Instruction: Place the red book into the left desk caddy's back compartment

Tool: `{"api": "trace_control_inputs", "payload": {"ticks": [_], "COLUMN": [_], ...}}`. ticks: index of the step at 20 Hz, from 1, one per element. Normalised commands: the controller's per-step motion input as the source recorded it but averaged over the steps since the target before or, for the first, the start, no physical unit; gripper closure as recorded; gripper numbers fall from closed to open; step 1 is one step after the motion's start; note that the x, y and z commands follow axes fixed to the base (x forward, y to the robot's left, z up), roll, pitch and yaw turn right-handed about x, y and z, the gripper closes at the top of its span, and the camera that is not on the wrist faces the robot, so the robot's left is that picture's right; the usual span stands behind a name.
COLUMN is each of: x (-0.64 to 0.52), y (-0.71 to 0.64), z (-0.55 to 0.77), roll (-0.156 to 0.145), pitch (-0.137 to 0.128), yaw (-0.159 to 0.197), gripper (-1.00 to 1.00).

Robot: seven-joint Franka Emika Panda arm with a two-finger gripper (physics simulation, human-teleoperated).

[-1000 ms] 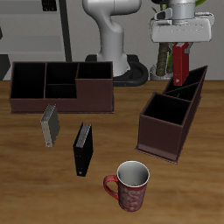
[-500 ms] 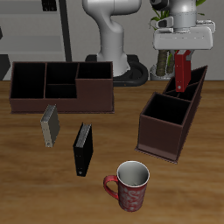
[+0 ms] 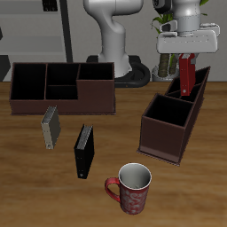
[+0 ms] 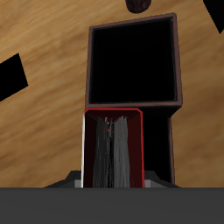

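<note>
My gripper (image 3: 186, 55) is shut on the red book (image 3: 185, 75), which hangs upright below it, its lower end just above the back compartment (image 3: 192, 90) of the left desk caddy (image 3: 172, 131). That caddy is a narrow dark brown box with a tall square front section (image 3: 165, 113) and slanted lower rear walls. In the wrist view the red book (image 4: 113, 149) shows end-on with its pale page edges, over the caddy (image 4: 133, 66) and its dark square section. The fingertips show on either side of the book.
A long, wide dark brown caddy (image 3: 62, 87) stands farther back on the other side. A grey book (image 3: 50, 128) and a black book (image 3: 82, 150) stand upright mid-table. A red patterned mug (image 3: 131, 188) sits near the front edge. The robot base (image 3: 115, 49) is behind.
The gripper with the red book has moved sideways and down, from higher above the caddy's rear part to just over its back compartment.
</note>
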Motion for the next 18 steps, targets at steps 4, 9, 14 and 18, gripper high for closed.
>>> {"api": "trace_control_inputs", "payload": {"ticks": [4,9,14,18], "x": [0.02,0.05,0.08,0.05], "y": [0.14,0.05,-0.10,-0.05], "z": [-0.04,-0.01,-0.01,-0.09], "roll": [0.037,0.002,-0.012,-0.009], "pitch": [-0.004,-0.001,-0.014,0.010], "yaw": [0.025,0.018,0.028,0.000], "gripper": [1.00,1.00,1.00,1.00]}}
